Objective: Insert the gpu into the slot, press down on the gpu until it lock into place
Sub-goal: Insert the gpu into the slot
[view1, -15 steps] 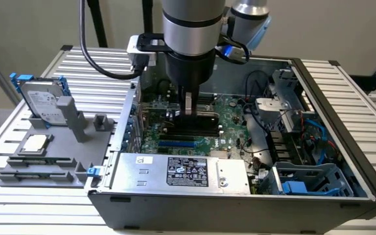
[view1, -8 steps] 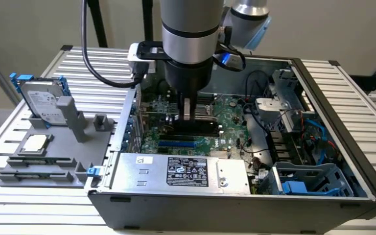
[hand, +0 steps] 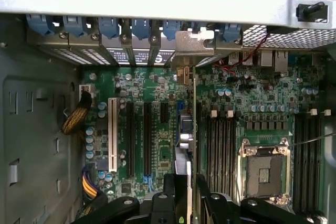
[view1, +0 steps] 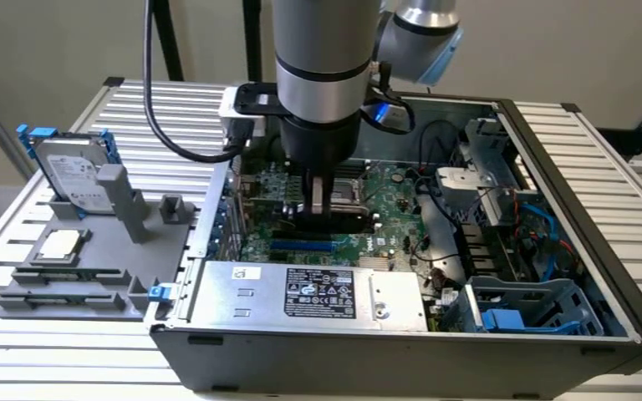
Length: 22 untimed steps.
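Black gpu [view1: 329, 222] upright at the blue slot [view1: 302, 246]

Grey slatted counter [view1: 64, 368] carries an open computer case [view1: 410, 355]. The arm [view1: 318, 75] hangs from above into this case, over the green motherboard [hand: 157, 77]. The gpu stands on its long edge, directly at the slot. Whether it sits fully inside, I cannot tell. The claw [hand: 185, 191] is partly open, with one finger on each side of the card's upper edge, and it does not pinch the card.

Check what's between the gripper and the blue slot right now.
The gpu: in the exterior view the black card sits under the gripper, the slot showing just past its lower edge.
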Each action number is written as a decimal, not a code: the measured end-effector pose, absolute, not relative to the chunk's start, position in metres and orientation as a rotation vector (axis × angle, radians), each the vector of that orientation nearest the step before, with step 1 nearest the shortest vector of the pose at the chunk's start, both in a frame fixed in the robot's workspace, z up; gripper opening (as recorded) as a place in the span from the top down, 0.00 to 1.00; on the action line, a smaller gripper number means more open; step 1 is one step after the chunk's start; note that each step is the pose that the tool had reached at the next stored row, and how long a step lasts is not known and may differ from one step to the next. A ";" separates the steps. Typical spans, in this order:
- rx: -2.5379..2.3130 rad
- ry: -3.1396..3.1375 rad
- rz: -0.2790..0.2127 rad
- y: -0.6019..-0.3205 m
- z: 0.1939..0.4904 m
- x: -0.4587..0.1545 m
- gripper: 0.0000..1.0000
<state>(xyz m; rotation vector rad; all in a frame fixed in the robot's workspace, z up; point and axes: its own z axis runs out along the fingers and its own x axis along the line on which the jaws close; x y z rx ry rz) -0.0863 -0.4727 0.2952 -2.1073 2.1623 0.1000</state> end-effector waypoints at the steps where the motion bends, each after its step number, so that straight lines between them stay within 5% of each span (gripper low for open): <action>1: -2.107 2.162 0.100 -0.473 0.294 -0.086 0.74; 22: -2.102 2.173 0.106 -0.471 0.291 -0.086 0.74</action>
